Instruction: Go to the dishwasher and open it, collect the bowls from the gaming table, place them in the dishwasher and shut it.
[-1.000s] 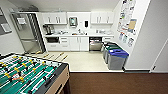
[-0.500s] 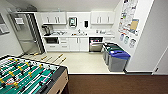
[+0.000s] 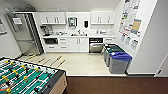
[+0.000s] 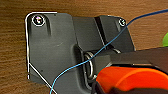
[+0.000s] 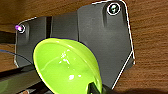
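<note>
Kitchen has drawn closer since a second ago — robot drives toward the dishwasher (image 3: 96,45), its door shut. Yellow-green bowl (image 5: 66,67) sits clamped in the right pincer (image 5: 93,87); left pincer's state cannot be told.

right tool (image 5: 96,90): closed on yellow-green bowl (image 5: 66,66) | left tool: state unclear

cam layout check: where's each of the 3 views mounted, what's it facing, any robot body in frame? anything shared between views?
Head: high on the robot, facing forward and down at the kitchenette, dishwasher, bins, foosball table.
Left wrist: on the left arm, facing down at the robot's wood-grain mounting board; dark plate, blue cable.
Right wrist: on the right arm, facing down at the robot's wood-grain mounting board; dark plate, yellow-green bowl close up.
Shared: both wrists see the wooden mounting board and their own plate.
</note>
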Tool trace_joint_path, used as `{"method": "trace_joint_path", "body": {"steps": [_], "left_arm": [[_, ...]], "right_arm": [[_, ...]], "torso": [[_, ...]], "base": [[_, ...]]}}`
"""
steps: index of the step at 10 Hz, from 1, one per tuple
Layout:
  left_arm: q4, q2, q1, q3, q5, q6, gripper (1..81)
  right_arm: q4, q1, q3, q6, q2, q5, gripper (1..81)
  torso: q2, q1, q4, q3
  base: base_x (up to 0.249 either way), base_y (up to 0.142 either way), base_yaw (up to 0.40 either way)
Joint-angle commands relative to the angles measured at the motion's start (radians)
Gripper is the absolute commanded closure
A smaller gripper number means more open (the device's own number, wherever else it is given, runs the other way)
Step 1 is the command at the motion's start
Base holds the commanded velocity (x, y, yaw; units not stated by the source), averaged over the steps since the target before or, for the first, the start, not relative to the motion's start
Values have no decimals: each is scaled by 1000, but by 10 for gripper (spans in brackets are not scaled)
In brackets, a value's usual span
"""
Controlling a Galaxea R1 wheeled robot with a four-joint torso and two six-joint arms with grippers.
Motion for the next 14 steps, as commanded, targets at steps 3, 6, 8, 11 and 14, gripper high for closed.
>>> {"method": "trace_joint_path", "body": {"steps": [3,6,8,11,14], "left_arm": [[-4,-15,-30,5,39,-3,811],[-44,-16,-36,-5,39,-7,811],[-74,-18,-39,-15,39,-7,811],[-74,-20,-39,-14,40,-7,811],[-73,-21,-41,-13,39,-7,811]], "right_arm": [[-13,40,0,0,0,-52,811],[-11,43,0,1,1,-52,811],[-11,43,0,0,1,-52,811],[-10,47,0,1,1,-52,811],[-10,49,0,1,0,-50,811]], "torso": [[0,0,0,0],[0,0,0,0],[0,0,0,0],[0,0,0,0],[0,0,0,0]], "base": [[164,0,0],[163,0,0],[163,0,0],[163,0,0],[163,0,0]]}}
